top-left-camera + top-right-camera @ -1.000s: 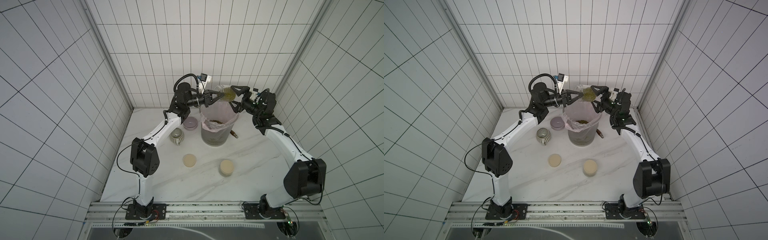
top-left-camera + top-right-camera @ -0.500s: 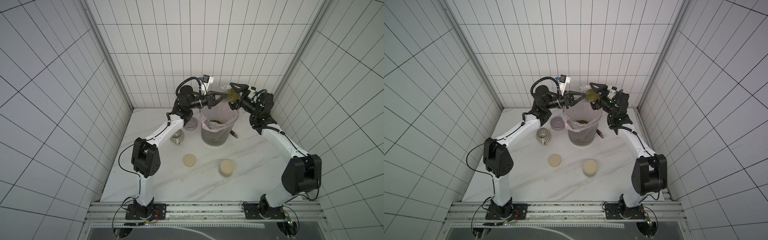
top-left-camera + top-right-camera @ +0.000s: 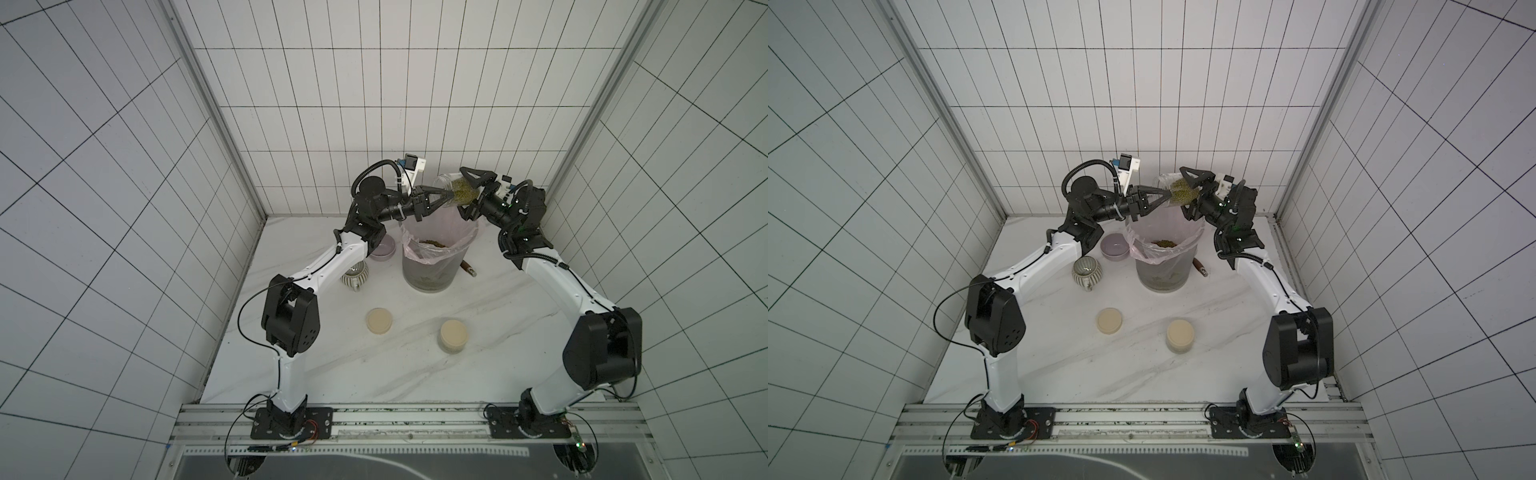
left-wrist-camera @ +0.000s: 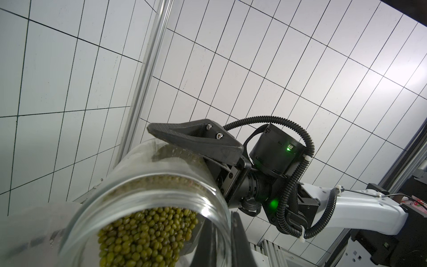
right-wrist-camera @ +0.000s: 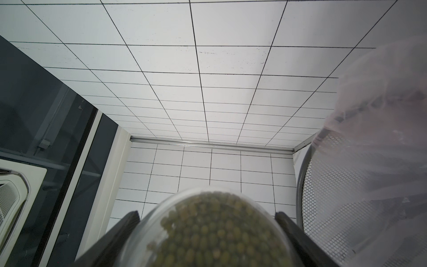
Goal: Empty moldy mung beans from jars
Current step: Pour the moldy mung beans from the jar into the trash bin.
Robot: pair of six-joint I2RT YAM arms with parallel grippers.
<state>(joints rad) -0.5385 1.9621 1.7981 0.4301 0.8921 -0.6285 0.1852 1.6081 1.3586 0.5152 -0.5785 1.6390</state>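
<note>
Find the open jar (image 3: 451,188) in the air above the far side of the grey bin (image 3: 428,276). See it lying almost on its side, mouth toward the left arm, holding the mung beans (image 4: 147,233) heaped toward its bottom end, short of the rim, without spilling.

Note the left fingers (image 3: 433,198) pinched together, apparently on the glass lip. Note the right fingers (image 4: 184,137) clamped on either side of the glass body.

Judge this to be a hand-over just before the pour. Make sure of the body grip first. Then part the left fingers and draw them clear of the mouth, or risk scattering beans off them.

Bring the mouth well inside the pink liner (image 3: 415,249), over the bean heap (image 3: 432,242) lying in it, before rolling the wrist. Tip slowly. Guard against slip on smooth glass and against a sudden rush of round grains.

Leave the lidded jar (image 3: 454,334) and the loose lid (image 3: 379,321) on the table (image 3: 332,374) for later.
</note>
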